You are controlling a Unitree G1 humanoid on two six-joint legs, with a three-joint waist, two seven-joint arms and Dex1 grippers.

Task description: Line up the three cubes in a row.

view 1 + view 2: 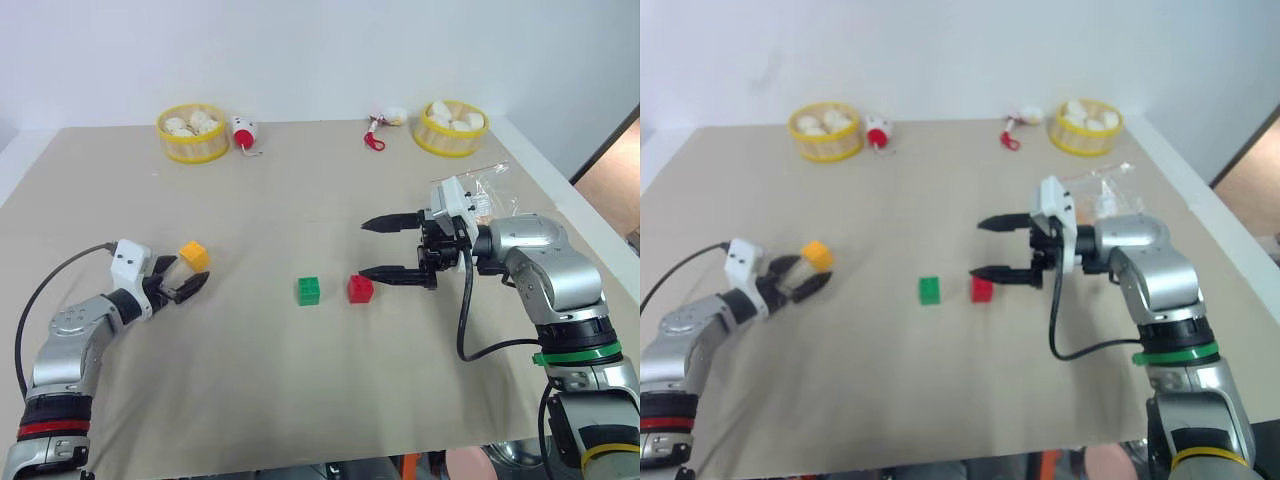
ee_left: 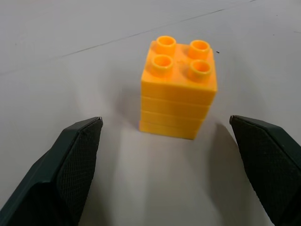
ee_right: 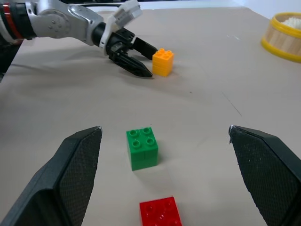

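The yellow-orange cube (image 1: 194,255) stands on the tan table at the left, studs up. My left gripper (image 1: 188,272) is open, low over the table, its fingertips on either side of this cube's near face without touching; in the left wrist view the cube (image 2: 179,89) sits just ahead of the two pads. The green cube (image 1: 309,290) and the red cube (image 1: 360,289) sit side by side near the table's middle, a small gap between them. My right gripper (image 1: 364,249) is open, pointing left, hovering above and just behind the red cube.
Two yellow baskets of white balls (image 1: 193,133) (image 1: 452,127) stand along the far edge, with small red-and-white toys (image 1: 244,132) (image 1: 380,127) beside them. A clear plastic bag (image 1: 487,188) lies behind my right gripper. The table's right edge runs close to my right arm.
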